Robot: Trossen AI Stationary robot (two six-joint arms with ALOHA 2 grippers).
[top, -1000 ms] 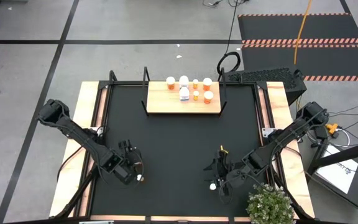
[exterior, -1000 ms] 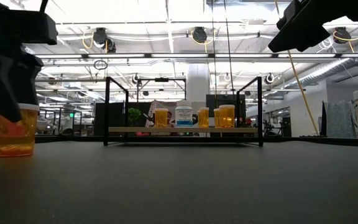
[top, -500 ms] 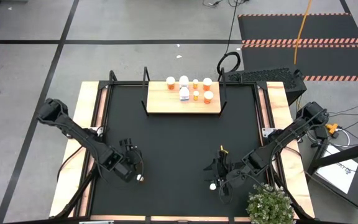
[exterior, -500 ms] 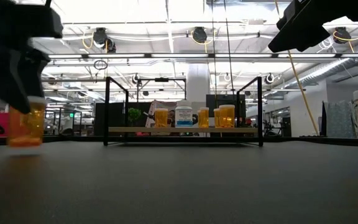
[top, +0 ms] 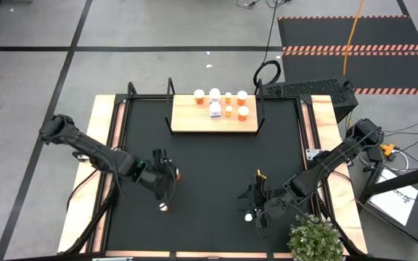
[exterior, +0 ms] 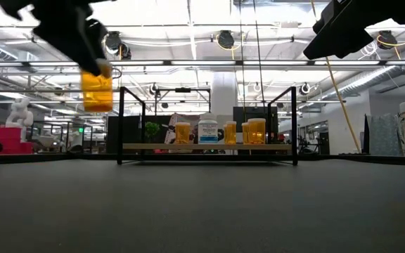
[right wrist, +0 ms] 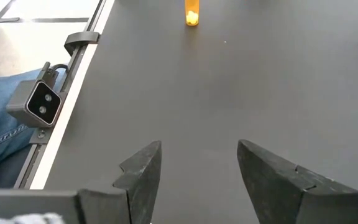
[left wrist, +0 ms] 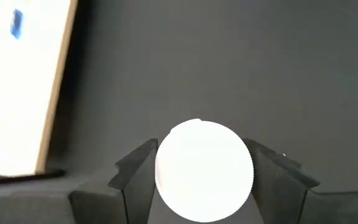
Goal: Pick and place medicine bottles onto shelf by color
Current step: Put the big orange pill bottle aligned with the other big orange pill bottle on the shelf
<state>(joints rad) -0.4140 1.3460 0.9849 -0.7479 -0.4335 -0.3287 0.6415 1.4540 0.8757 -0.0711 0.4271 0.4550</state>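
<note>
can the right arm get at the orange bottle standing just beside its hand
Probably yes. The right hand is open and empty, and the orange bottle stands right next to it on bare black table with nothing between. The left hand is well off, holding another bottle in the air.

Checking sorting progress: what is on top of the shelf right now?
On the shelf stand seven medicine bottles: orange ones and two white ones, clustered toward its right half. From table level some hide others, and labels are unreadable. The left gripper carries another orange bottle.
</note>
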